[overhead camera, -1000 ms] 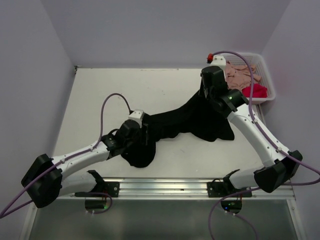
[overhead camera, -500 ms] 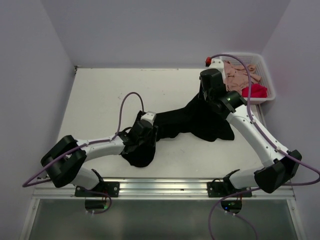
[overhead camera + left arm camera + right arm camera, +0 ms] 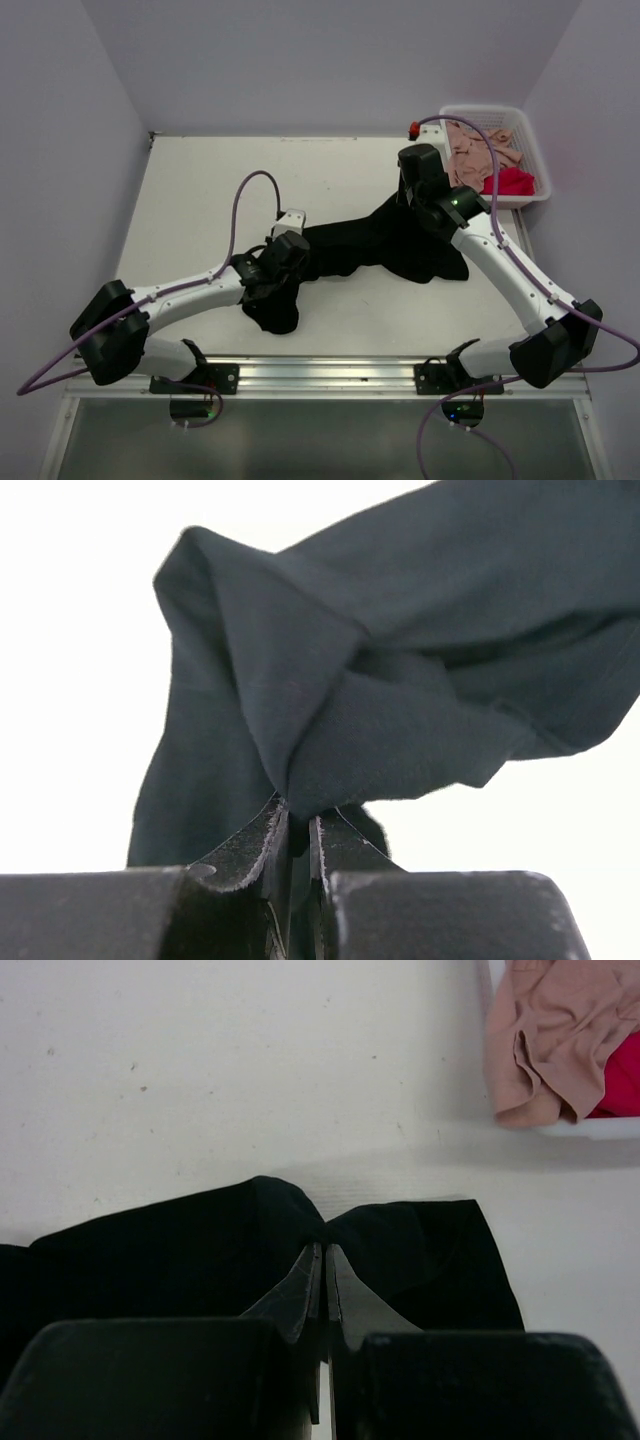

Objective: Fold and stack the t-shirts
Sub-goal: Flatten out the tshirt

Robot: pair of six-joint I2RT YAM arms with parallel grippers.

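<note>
Left pincer (image 3: 299, 818) newly on black t-shirt (image 3: 420, 650)

**Black shirt pinched at a gathered fold**

The right gripper (image 3: 324, 1250) has its jaws pressed together on the black t-shirt (image 3: 170, 1245), and the cloth bunches into a tight pucker at the fingertips. The shirt spreads to both sides over the white table (image 3: 250, 1060). Further off, a crumpled pink t-shirt (image 3: 545, 1040) lies in a white basket (image 3: 600, 1127) (only its rim shows), touching a red t-shirt (image 3: 625, 1075).

Pale lilac walls (image 3: 330, 60) on 3 sides of white table (image 3: 210, 190) w/ metal rail (image 3: 330, 372) at near edge.
</note>
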